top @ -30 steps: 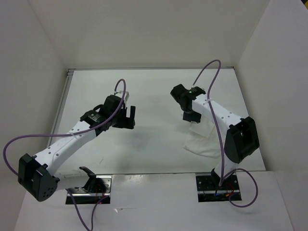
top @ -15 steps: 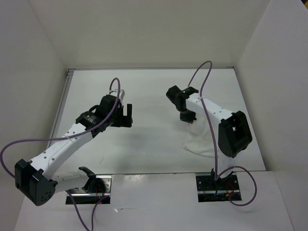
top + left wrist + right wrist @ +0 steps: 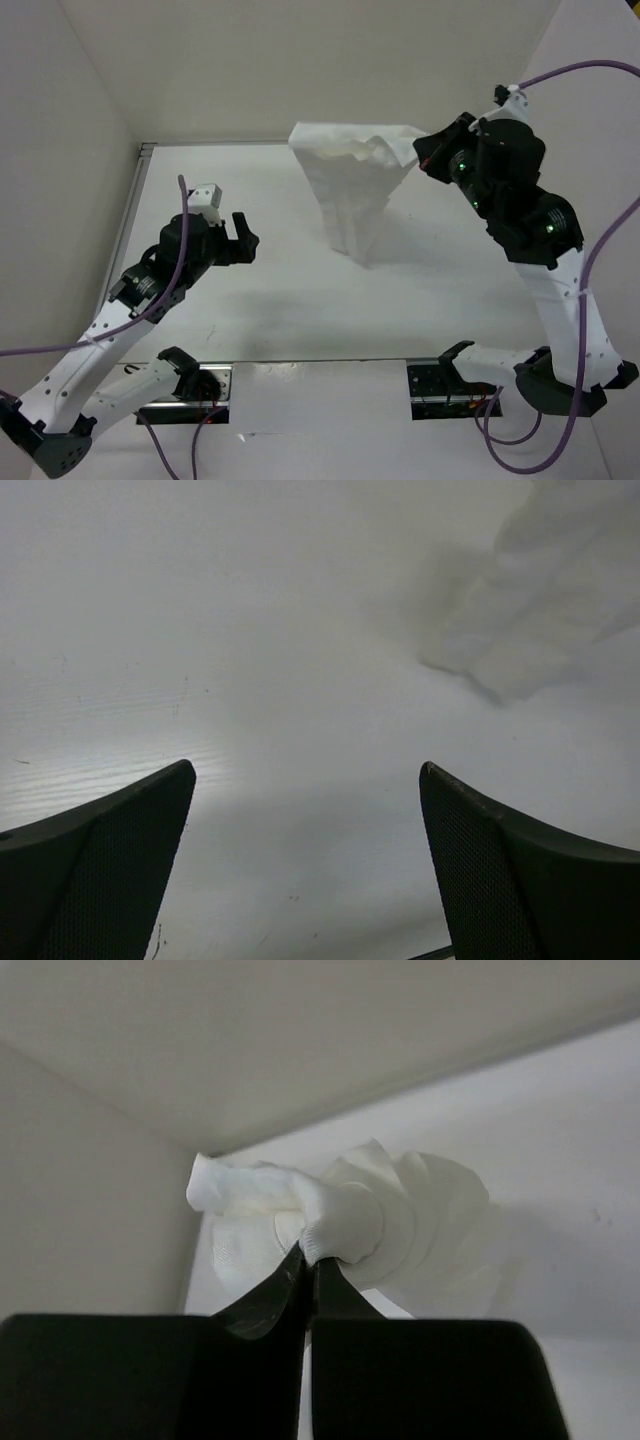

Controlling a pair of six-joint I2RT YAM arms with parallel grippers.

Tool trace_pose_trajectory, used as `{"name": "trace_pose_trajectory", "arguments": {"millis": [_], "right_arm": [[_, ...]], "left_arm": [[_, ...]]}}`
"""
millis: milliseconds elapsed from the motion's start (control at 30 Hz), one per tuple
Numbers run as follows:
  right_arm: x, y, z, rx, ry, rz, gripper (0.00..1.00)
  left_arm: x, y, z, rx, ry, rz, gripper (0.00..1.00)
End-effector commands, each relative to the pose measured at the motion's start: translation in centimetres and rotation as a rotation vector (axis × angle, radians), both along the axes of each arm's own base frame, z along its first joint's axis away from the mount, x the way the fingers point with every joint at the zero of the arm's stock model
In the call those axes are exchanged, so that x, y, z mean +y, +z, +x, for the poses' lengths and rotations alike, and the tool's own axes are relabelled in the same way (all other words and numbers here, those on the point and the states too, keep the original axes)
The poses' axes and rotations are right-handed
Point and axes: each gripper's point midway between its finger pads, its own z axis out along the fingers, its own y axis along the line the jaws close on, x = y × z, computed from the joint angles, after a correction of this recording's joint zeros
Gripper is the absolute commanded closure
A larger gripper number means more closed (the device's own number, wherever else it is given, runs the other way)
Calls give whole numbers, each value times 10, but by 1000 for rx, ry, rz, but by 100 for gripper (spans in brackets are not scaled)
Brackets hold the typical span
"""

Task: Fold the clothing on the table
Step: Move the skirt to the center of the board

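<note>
The table [image 3: 250, 320] lies wide and white, and above its far middle hangs the clothing [image 3: 350, 190], bunched and dangling from 1 pinched corner. It looks to be held high so its own weight can shake it open for a fold (whether the bottom end brushes the surface is hard to tell). The right gripper [image 3: 425, 155] is up there, jaws squeezed together on that corner. The left gripper [image 3: 238, 240] hovers lower on the left side, well apart from the clothing, jaws spread wide with nothing between them, likely poised to take a free corner. The count: 1 table, 1 piece of clothing, 2 grippers.
</note>
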Motion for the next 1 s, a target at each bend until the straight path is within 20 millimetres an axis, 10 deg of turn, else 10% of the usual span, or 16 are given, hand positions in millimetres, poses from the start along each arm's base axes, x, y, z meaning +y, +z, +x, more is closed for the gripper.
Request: {"name": "trace_pose_trajectory", "arguments": {"millis": [0,300,433,567,700,967], "right_arm": [[20,30,12,-143,136,57,100],[95,-10,-24,-77,566,39,100],[112,25,-72,-200,707,116,100],[88,77,-107,-363,700,227,100],[78,82,-97,-371,607,259,100],[76,2,28,-147,331,203,100]], "left_arm": [[-2,28,-3,-112,-15,-91,1],[0,34,-7,-140,-16,-111,1],[1,37,-8,-149,-16,-116,1],[4,37,-7,-150,-7,-116,1],[3,32,-7,-134,-7,-106,1],[11,34,-2,-146,19,-101,1]]}}
